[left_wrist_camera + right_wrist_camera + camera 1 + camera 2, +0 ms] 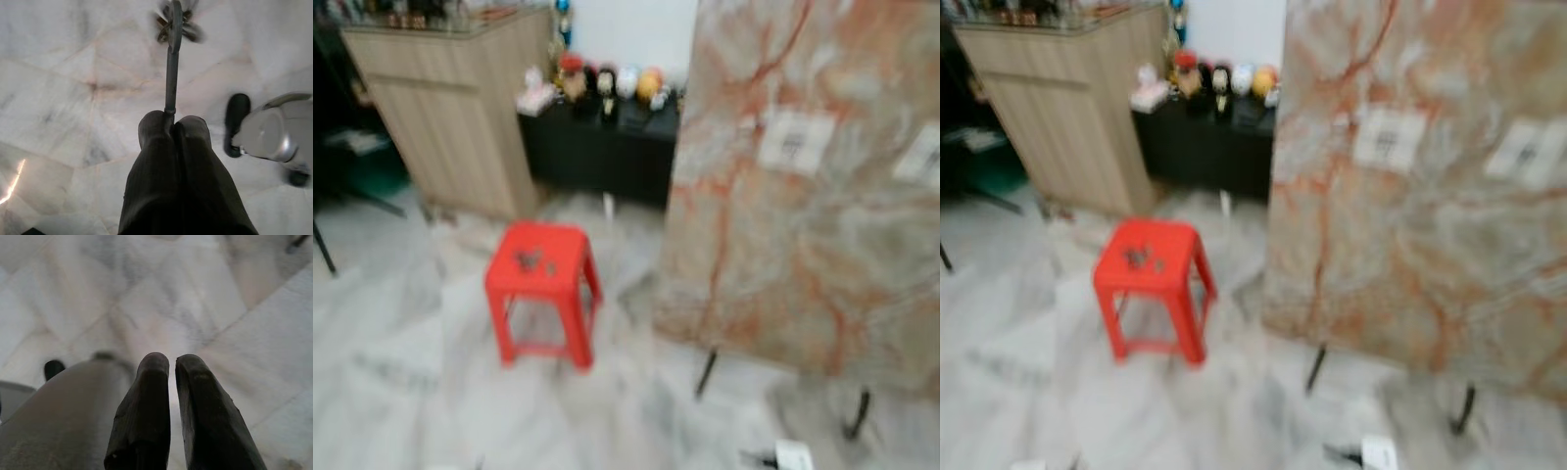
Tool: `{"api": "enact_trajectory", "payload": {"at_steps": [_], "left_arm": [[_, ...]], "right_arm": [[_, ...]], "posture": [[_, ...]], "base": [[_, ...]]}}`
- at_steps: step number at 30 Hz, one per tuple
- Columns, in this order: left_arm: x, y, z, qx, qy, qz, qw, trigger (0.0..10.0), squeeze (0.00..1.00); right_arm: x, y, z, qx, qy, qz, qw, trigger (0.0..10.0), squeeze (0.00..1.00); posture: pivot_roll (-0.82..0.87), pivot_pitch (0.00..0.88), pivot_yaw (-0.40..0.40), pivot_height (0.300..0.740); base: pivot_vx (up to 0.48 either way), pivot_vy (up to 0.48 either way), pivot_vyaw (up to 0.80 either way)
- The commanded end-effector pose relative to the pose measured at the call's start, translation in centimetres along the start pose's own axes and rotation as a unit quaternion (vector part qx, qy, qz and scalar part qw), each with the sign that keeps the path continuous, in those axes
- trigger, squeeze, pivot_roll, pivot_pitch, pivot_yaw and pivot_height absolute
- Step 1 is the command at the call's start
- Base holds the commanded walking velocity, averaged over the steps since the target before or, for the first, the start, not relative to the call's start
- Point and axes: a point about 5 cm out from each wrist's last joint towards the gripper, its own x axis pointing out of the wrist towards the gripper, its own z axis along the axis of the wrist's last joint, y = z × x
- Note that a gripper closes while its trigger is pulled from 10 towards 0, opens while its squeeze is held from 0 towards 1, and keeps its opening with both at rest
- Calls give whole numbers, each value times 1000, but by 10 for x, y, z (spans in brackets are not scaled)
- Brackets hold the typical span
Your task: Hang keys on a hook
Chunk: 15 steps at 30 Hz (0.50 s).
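My left gripper (pixel 173 118) hangs over the marble floor, shut on the shaft of a key. The rest of the bunch of keys (pixel 174 25) dangles blurred beyond the fingertips. A marble-patterned board (pixel 803 215) stands on thin dark legs at the right of the eye views. Two white plates (pixel 794 141) are fixed to its upper part, too blurred to show hooks. My right gripper (pixel 171 363) also points at the floor, its fingers slightly apart with nothing between them.
A red plastic stool (pixel 544 284) stands left of the board with small dark items (pixel 530 260) on its seat. Behind it are a wooden cabinet (pixel 450 108) and a low black table (pixel 597 152) with figurines. A white part of my right arm shows at the bottom edge.
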Motion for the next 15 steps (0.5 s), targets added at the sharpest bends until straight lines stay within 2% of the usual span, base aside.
{"api": "enact_trajectory", "payload": {"at_steps": [1, 4, 7, 10, 11, 15], "left_arm": [[1, -3, 9, -3, -13, -3, 1000, 10000, 0], [2, -12, 5, -3, -12, -9, 1000, 10000, 0], [0, -13, -2, -6, -7, -9, 1000, 10000, 0], [-2, -2, -9, -9, -4, -2, 1000, 10000, 0], [-4, 7, -13, -13, -4, 5, 1000, 10000, 0], [-6, 16, -15, -16, -9, 11, 1000, 10000, 0]], "right_arm": [[-1, -12, 3, 16, -3, -14, 1000, 10000, 0], [-2, -18, 6, 17, -6, -18, 1000, 10000, 0], [-2, -22, 7, 16, -7, -20, 1000, 10000, 0], [-2, -25, 7, 16, -7, -22, 1000, 10000, 0], [-3, -25, 8, 14, -7, -21, 1000, 10000, 0], [-3, -27, 9, 14, -9, -21, 1000, 10000, 0]], "posture": [[-26, 0, -2, 740], [-18, 0, -9, 740], [-9, 0, -15, 740], [-6, 0, -19, 740], [-3, 0, -23, 740], [-3, 0, -29, 740]], "base": [[0, -465, 0], [0, -464, 0], [0, -465, 0], [0, -465, 0], [0, -465, 0], [0, -465, 0]]}}
